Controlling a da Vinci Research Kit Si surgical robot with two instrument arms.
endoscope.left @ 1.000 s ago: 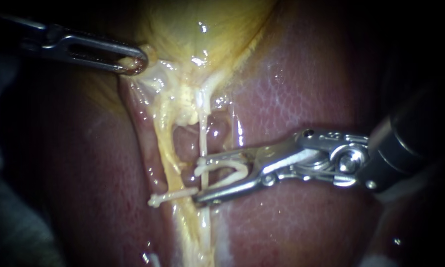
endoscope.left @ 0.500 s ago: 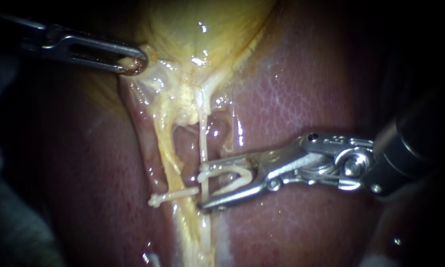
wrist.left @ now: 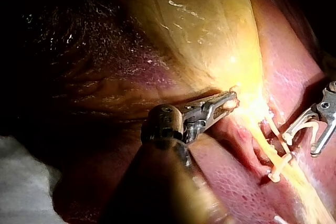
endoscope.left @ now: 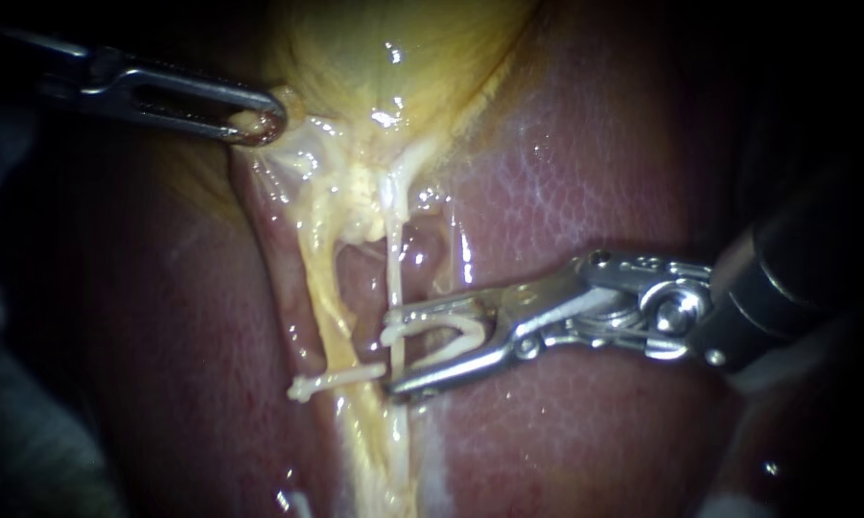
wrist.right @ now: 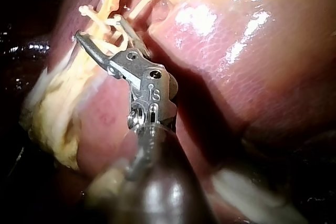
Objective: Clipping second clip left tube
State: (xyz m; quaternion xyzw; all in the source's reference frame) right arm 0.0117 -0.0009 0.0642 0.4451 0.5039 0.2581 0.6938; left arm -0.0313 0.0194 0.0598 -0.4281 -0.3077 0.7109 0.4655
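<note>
Left instrument (endoscope.left: 259,120) first, as I watch the endoscope view: its shaft comes in at ten o'clock. Its jaws are pressed together on a small fold of pale tissue at the lower edge of the yellow gallbladder (endoscope.left: 393,48). They hold that edge toward eleven o'clock, so the strands below look stretched over the liver (endoscope.left: 595,173). Toward the middle, one white clip (endoscope.left: 336,381) is already closed. It lies crosswise at about seven o'clock of centre, its inner end meeting the thin pale tube (endoscope.left: 393,269) that runs down from twelve toward six. Just above it, toward three o'clock, sits the second clip (endoscope.left: 446,331), open in a U. Its two legs are seated against the jaws of the right instrument (endoscope.left: 396,350), whose shaft enters from three o'clock. Those jaws stand apart and carry the clip from both sides. The tube crosses the mouth of the open clip, between the jaw tips, though I can't tell how deep it sits inside. This strand isn't the one the task calls the left tube. To my eye the approach isn't done: the open clip must still go further left, around the thicker yellow tube. Then comes the squeeze: closing the jaws so the clip locks across that yellow tube, near the one already on. After that come opening the jaws and backing away without dragging the strand.
</note>
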